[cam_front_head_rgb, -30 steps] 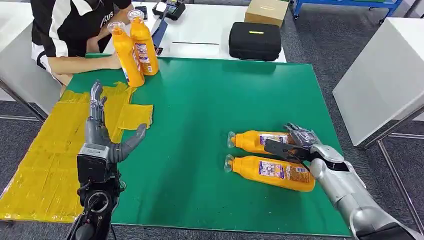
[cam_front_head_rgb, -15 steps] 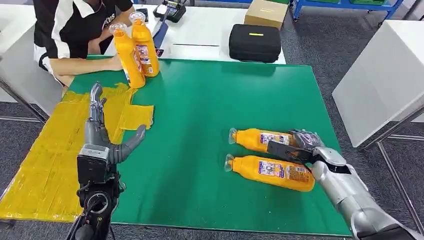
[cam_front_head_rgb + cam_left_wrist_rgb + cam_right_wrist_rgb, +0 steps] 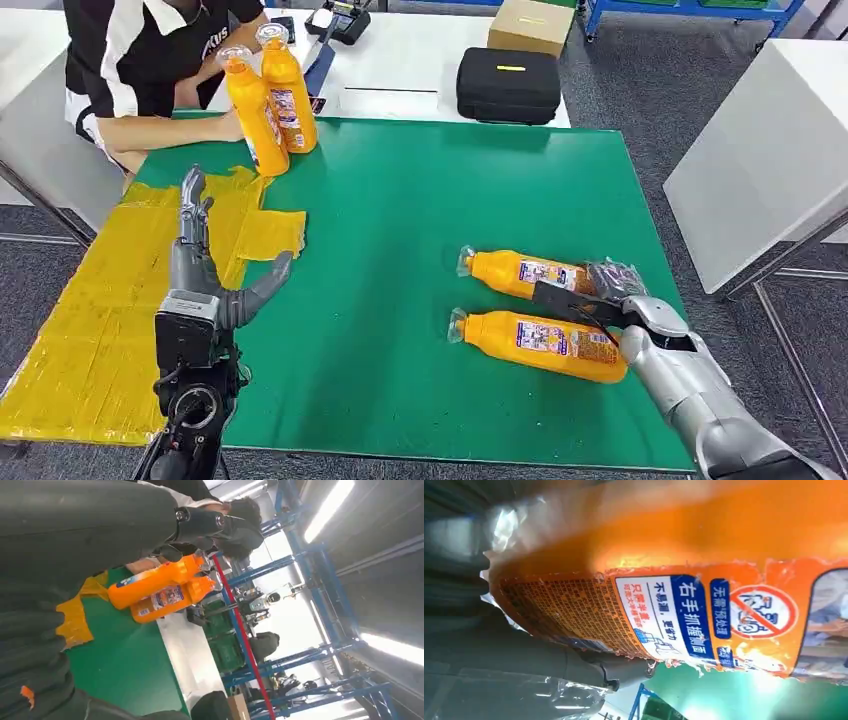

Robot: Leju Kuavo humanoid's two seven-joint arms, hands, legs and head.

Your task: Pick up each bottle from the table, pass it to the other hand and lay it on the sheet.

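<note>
Surface: green table [image 3: 420, 220] with a yellow sheet [image 3: 90, 300] over its left side; a white table behind it carried a black case [image 3: 509, 84] and a cardboard box [image 3: 532, 22].
Lying bottles: two orange bottles lay on their sides near the right edge, caps to the left, the far bottle [image 3: 515, 272] just beyond the near bottle [image 3: 540, 343].
Right hand: the right hand [image 3: 600, 292] lay over the base of the far bottle, thumb between the two; whether the fingers were clamped on it could not be told.
Right wrist view: the bottle's label [image 3: 684, 615] sat close against the palm.
Left hand: the left hand [image 3: 205, 260] hovered over the sheet, fingers spread, holding nothing.
Standing bottles: two upright bottles [image 3: 268, 95] at the far left corner, a person's hand [image 3: 228, 124] beside them.
Left wrist view: those bottles [image 3: 160, 587], and blue racking [image 3: 280, 575] behind.
</note>
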